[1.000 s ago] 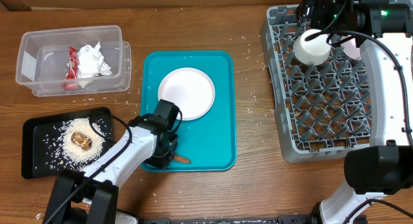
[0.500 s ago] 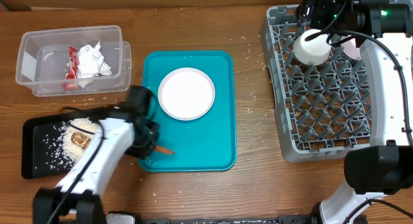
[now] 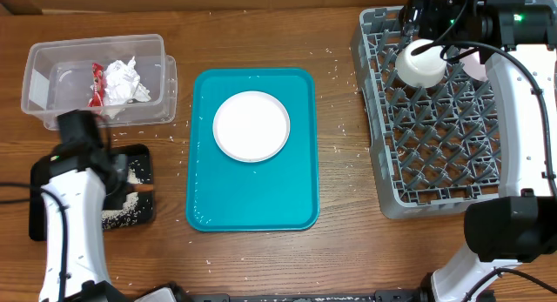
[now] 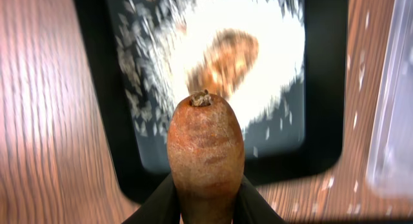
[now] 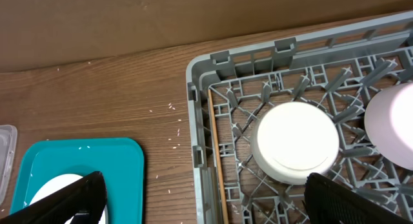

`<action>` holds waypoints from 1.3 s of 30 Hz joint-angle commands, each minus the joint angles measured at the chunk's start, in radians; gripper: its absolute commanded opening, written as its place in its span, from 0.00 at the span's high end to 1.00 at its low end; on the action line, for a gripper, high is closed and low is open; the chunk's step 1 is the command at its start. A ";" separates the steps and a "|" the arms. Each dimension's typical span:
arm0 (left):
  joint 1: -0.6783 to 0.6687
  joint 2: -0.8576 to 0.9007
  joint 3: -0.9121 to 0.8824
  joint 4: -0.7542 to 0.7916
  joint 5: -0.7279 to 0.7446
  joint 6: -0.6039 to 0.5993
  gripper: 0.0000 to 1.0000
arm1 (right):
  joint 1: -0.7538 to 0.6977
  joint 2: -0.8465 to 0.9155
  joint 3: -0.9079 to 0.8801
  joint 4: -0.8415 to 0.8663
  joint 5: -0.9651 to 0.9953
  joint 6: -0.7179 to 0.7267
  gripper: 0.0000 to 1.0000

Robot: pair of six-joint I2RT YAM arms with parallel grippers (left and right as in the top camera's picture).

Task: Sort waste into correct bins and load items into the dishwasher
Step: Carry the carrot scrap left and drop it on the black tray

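Jutting lengthwise from left claw [image 4: 206, 210], carrot piece [image 4: 205, 150] overhangs black tray [image 4: 326, 88].

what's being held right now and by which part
The left gripper pinches the thin orange carrot piece by one end; its other end juts out over the black tray. The right gripper is open, holding nothing.

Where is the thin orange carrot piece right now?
In the left wrist view the carrot piece is clamped in the left gripper over the black tray, which lies left of the teal tray.
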 commanded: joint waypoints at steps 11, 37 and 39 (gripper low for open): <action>0.101 0.194 -0.007 0.171 -0.086 0.057 0.71 | -0.004 -0.001 -0.002 0.006 0.007 0.005 0.00; -0.048 0.094 0.146 0.153 0.658 0.642 0.46 | -0.004 -0.001 -0.002 0.006 0.007 0.005 0.00; -0.141 0.098 0.146 0.178 0.650 0.713 0.44 | -0.004 -0.001 -0.002 0.006 0.007 0.005 0.00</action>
